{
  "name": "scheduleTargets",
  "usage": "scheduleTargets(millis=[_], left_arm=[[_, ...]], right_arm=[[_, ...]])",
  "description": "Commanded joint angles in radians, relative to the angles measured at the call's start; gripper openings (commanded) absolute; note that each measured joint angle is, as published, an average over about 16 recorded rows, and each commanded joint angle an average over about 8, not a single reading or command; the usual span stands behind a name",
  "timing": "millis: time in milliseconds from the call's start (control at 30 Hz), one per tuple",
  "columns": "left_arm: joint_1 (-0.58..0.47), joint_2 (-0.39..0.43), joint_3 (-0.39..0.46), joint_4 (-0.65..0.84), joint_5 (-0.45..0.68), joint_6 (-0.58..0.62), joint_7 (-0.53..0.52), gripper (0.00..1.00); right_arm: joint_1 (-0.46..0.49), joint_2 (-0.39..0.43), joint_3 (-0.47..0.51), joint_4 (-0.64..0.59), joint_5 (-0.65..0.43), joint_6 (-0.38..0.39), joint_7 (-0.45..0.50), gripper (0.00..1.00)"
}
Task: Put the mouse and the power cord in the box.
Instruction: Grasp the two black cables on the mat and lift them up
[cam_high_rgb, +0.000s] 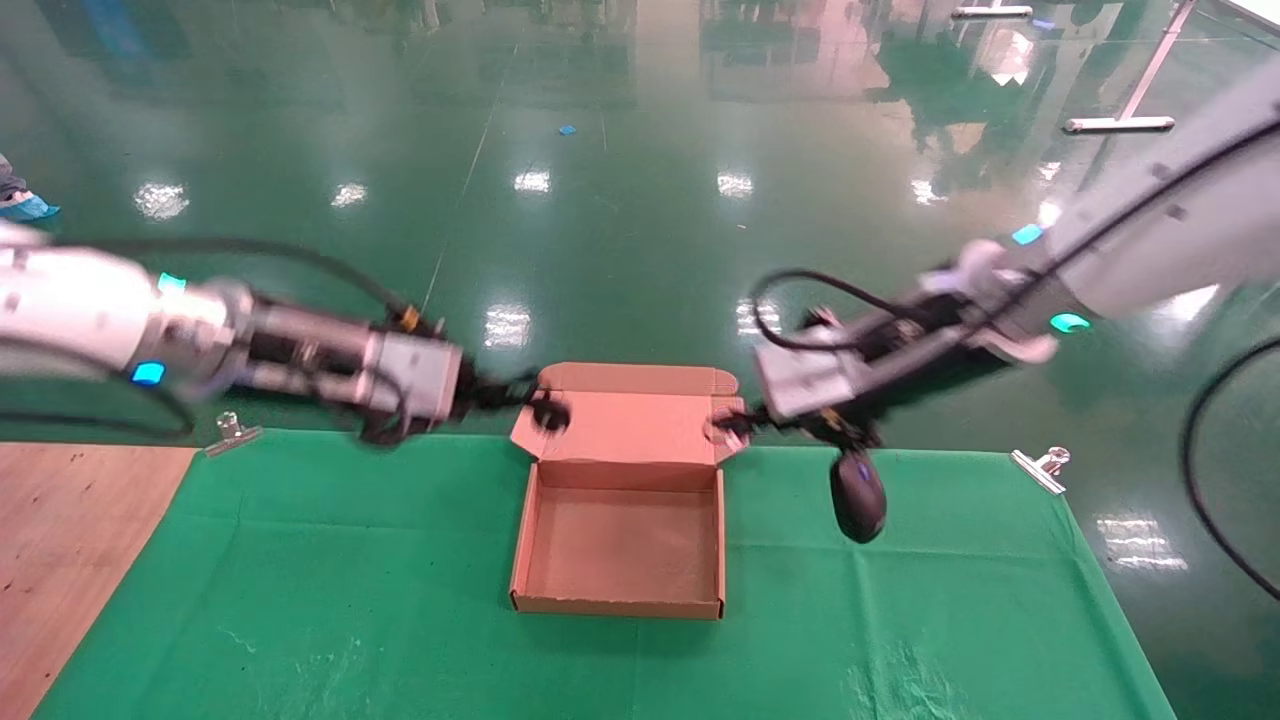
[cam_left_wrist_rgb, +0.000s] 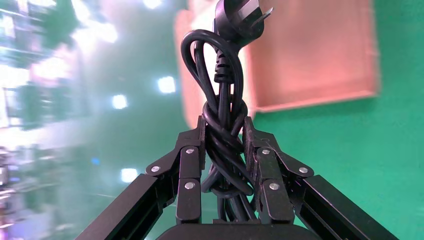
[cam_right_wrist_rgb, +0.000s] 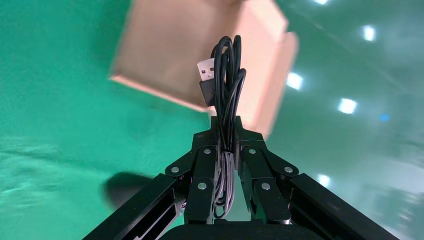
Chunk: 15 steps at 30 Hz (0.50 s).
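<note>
Nearest the robot, on the green cloth (cam_high_rgb: 300, 600) covering the table, the box (cam_high_rgb: 620, 545) is sitting with its lid thrown back toward the far edge and its tray showing bare cardboard. Just beyond and right of the tray, the mouse (cam_high_rgb: 858, 497) is hanging in the air over the cloth, dangling below the right gripper by its thin cable. Farther back, the right gripper (cam_high_rgb: 742, 424) is reaching in from the right and hovering at the right edge of the raised lid; in the right wrist view its fingers (cam_right_wrist_rgb: 200, 175) are pinching the folded mouse cable (cam_right_wrist_rgb: 227, 90), with the silver USB plug (cam_right_wrist_rgb: 206, 70) sticking out past the fingertips and the mouse showing only as a dark blur (cam_right_wrist_rgb: 122, 187) below. Opposite it, the left gripper (cam_high_rgb: 515, 395) is coming in from the left and hovering at the left edge of the lid; in the left wrist view its fingers (cam_left_wrist_rgb: 190, 165) are clenching the power cord (cam_left_wrist_rgb: 225, 140), whose coils are bunching between the pads while a chunky plug (cam_left_wrist_rgb: 240, 20) is pointing outward toward the box. Farthest off, two metal clips (cam_high_rgb: 1040, 468) are gripping the cloth at the table's far edge, and the glossy green floor (cam_high_rgb: 640, 180) is stretching away behind.
</note>
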<state>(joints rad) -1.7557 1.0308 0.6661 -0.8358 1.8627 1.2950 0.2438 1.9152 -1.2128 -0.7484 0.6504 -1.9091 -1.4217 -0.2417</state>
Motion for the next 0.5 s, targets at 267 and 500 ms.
scheduleTargets(millis=[267,500], left_arm=[[-0.089,0.101,-0.005,0.181,-0.014,-0.051,0.154,0.0],[-0.075,0.138,-0.026,0.292,-0.051,-0.123,0.307,0.0]], right_arm=[[0.046,-0.117,-0.006,-0.111,-0.014,0.094,-0.017,0.0],[0.062,-0.144,-0.022,-0.19,0.031,0.132,-0.084,0.0]])
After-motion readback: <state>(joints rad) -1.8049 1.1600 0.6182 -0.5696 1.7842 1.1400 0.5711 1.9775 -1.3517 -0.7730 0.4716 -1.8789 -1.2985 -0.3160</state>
